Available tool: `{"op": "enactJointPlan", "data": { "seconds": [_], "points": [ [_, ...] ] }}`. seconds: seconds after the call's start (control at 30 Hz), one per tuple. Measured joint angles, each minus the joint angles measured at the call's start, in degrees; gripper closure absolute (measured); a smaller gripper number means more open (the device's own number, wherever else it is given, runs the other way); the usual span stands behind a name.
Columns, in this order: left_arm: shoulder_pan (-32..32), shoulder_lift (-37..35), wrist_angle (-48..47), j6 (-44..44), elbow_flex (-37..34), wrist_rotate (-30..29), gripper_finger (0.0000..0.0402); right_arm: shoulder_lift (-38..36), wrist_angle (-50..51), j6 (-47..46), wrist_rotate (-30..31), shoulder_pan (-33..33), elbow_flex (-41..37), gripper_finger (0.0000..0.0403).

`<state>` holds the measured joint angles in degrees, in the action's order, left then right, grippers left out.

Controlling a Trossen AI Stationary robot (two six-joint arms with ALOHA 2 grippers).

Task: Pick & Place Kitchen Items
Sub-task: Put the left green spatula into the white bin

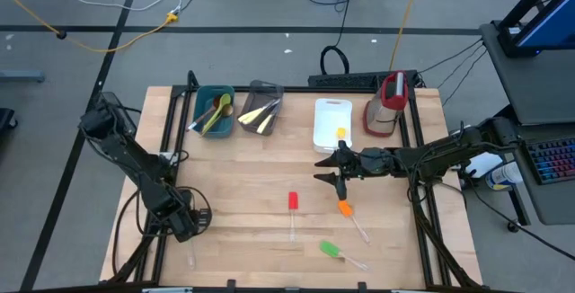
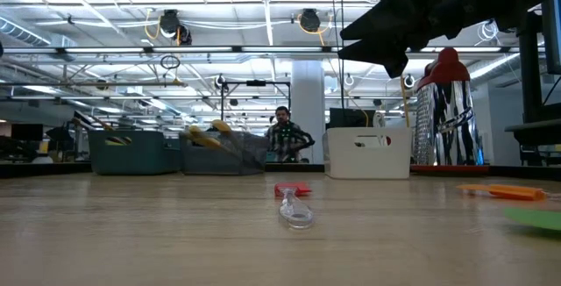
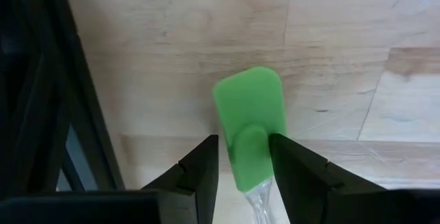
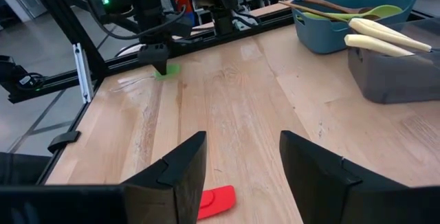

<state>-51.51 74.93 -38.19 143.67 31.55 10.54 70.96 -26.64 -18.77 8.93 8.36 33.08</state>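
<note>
on the wooden table [image 1: 252, 176] three small clear-handled spatulas lie loose: a red spatula [image 1: 292, 201] near the middle, an orange spatula [image 1: 345, 208] just to its right, and a green spatula [image 1: 330, 250] nearer the front edge. a second green spatula [image 3: 249, 117] lies at the table's front left corner, and the left gripper [image 3: 244, 172] is down over it, its fingers [image 3: 203, 169] standing on either side of the neck where the green head meets the clear handle; they look close against it, but whether they pinch it cannot be told. along the far edge, the teal tub [image 1: 214, 111] holds a wooden spoon [image 4: 330, 7] and a green silicone spoon [image 1: 216, 113], the grey tub [image 1: 260, 109] beside it holds pale-handled knives [image 4: 381, 37], and the white tub [image 1: 331, 124] has something yellow in it. the right gripper [image 1: 339, 178] hangs above the table in front of the white tub, jaws apart and holding nothing, with the red spatula below it. the red-and-metal box grater stands at the far right corner. a person [image 2: 285, 135] shows in the room behind.
</note>
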Motion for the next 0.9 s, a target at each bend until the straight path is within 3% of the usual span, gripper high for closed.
{"op": "enactJointPlan", "data": {
  "seconds": [0.3,0.6,0.9],
  "points": [
    [-0.1,2.9,3.9,-8.8,0.0,-3.6,0.0266,0.0,0.0,0.0,0.0,0.0,0.0,0.0227],
    [-0.1,3.0,2.9,-9.0,0.0,-4.2,0.0269,0.0,-0.1,0.0,0.0,0.0,0.0,0.0231],
    [0.0,3.1,2.7,-10.4,0.0,-6.1,0.0375,0.0,-0.1,0.0,0.0,0.0,0.0,0.0232]
  ]
}}
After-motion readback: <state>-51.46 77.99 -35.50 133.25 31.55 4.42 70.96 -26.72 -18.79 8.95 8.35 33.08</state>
